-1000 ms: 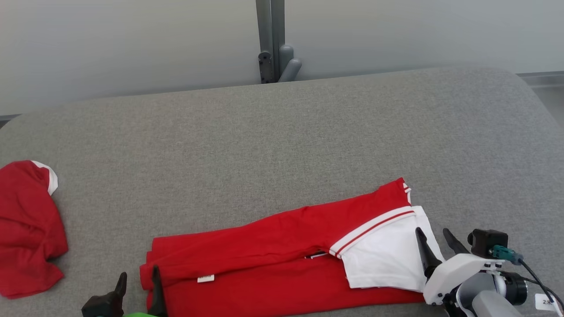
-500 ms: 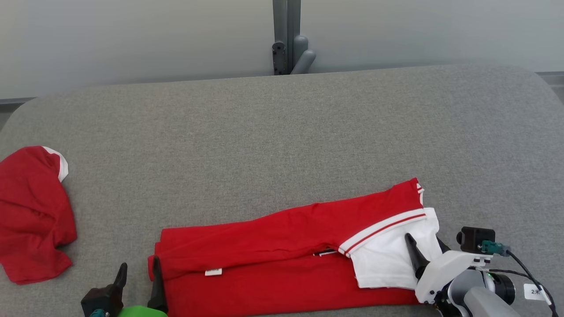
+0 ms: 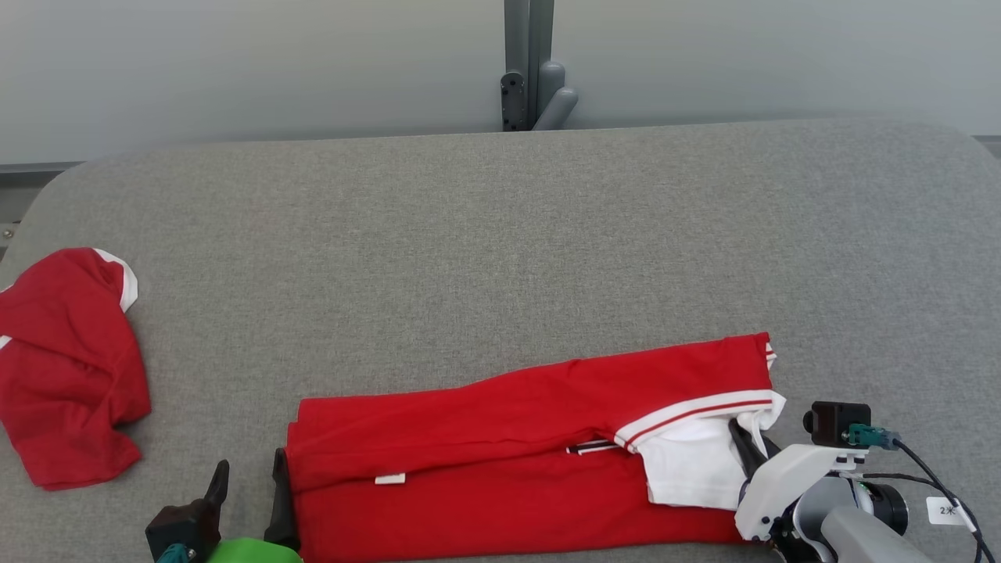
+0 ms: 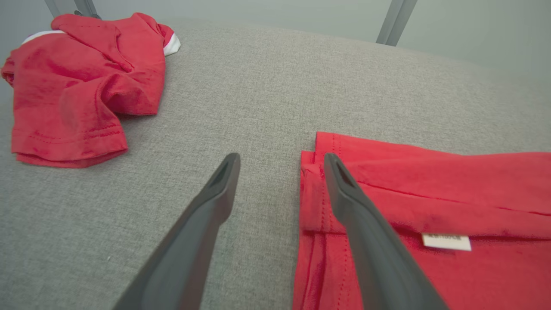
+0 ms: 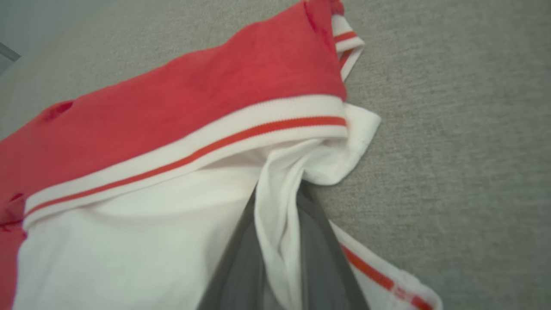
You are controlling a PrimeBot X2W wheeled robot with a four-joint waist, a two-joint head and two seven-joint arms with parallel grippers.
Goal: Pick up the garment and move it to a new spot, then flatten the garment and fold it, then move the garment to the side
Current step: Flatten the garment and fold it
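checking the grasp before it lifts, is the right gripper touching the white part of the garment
Touching. The right wrist view shows a fold of the white part pinched between the two fingers of the right gripper, with no gap on either side.

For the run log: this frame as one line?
phase: folding | left gripper: open, at garment left edge | right gripper: shut on garment, white part | other red garment: crumpled, far left
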